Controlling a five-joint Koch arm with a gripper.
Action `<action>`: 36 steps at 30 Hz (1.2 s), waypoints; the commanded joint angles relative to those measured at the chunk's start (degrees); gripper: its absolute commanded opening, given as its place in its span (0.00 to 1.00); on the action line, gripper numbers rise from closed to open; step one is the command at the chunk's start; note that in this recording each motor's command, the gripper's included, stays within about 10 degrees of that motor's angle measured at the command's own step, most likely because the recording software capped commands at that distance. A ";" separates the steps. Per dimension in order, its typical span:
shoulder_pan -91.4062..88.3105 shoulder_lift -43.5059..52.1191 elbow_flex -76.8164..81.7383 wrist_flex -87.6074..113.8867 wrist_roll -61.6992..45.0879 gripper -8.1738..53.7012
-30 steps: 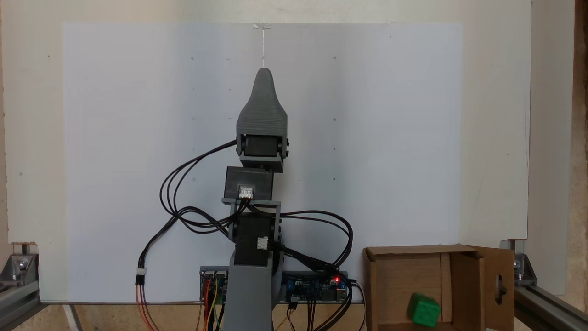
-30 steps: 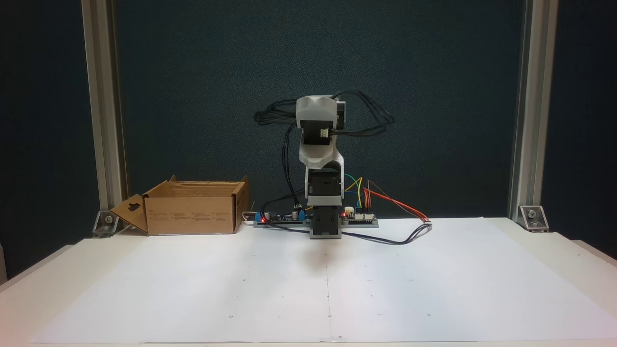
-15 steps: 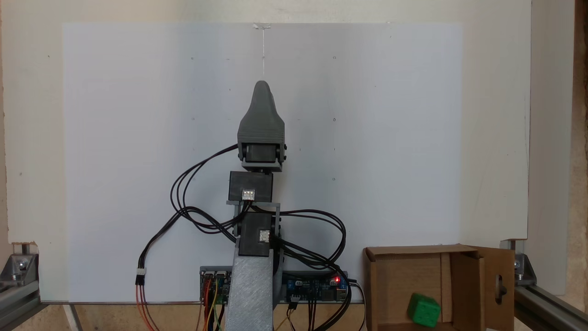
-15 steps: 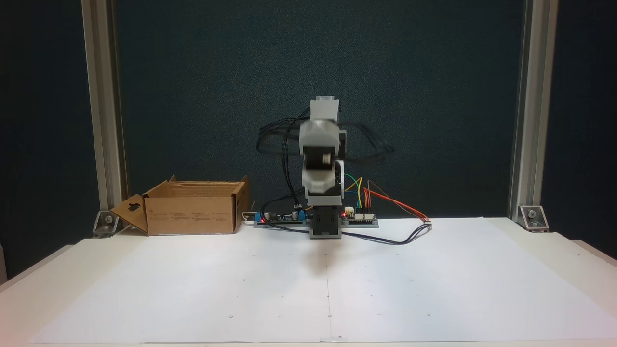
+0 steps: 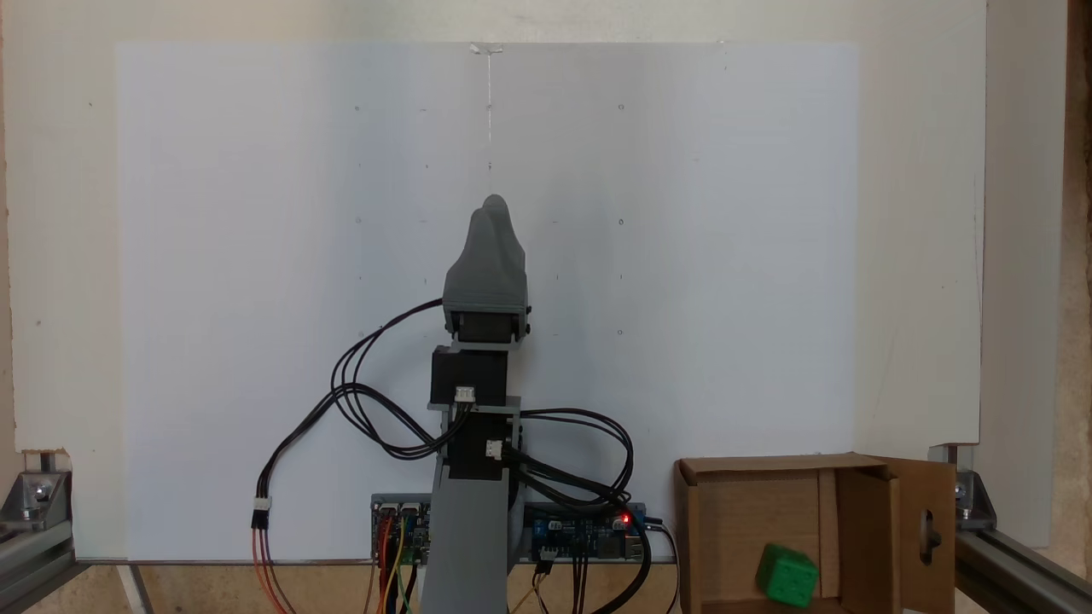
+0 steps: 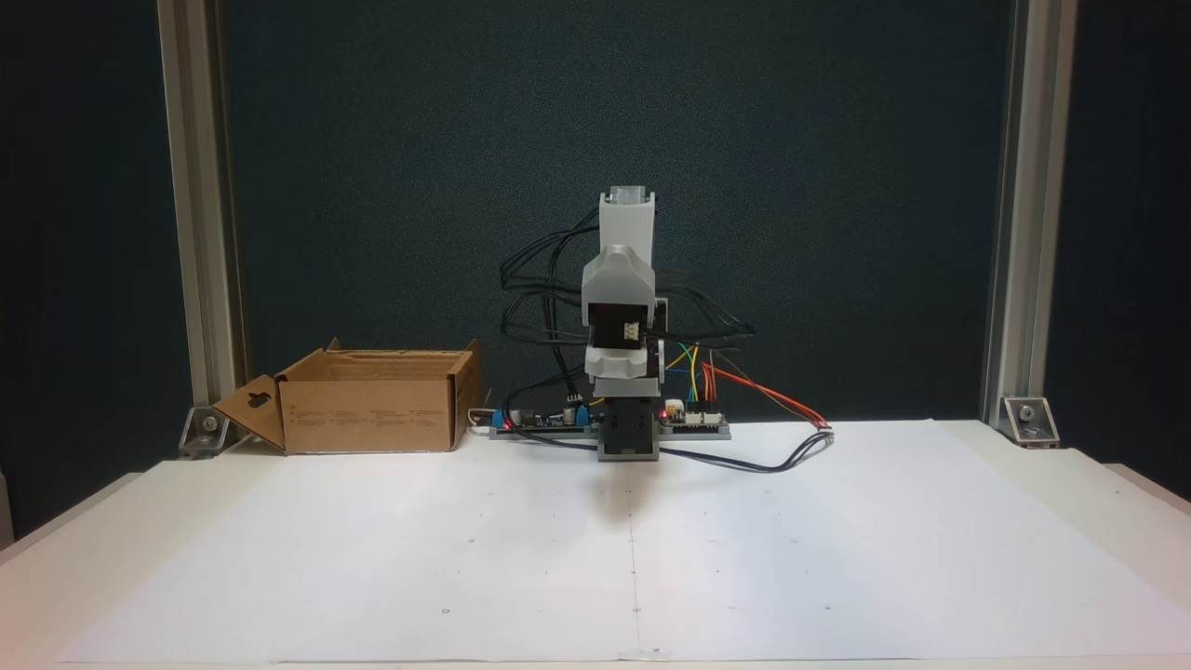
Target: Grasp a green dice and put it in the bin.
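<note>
The claw point(image 5: 493, 203) points out over the white paper sheet point(image 5: 682, 256), its jaws stacked one behind the other, so their opening cannot be told. Well off to its side, the green dice point(image 5: 786, 576) lies inside the bin point(image 5: 708, 512), beside the arm's base.

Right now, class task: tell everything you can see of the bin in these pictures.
The bin is an open brown corrugated cardboard box, upright on the table beside the arm's base. One flap folds outward and has a keyhole-shaped cut-out; the front fixed view shows that flap angled down toward the table. Faint print lines its front wall. Inside lies the dice, green, near one inner wall. Nothing else touches the bin.
</note>
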 commanded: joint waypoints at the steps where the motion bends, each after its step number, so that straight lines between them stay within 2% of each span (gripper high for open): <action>1: -0.09 6.42 -0.09 -6.50 1.93 0.84; 13: 0.00 6.33 11.87 -12.83 2.02 0.85; 36: -0.44 6.06 11.87 -12.57 2.11 0.85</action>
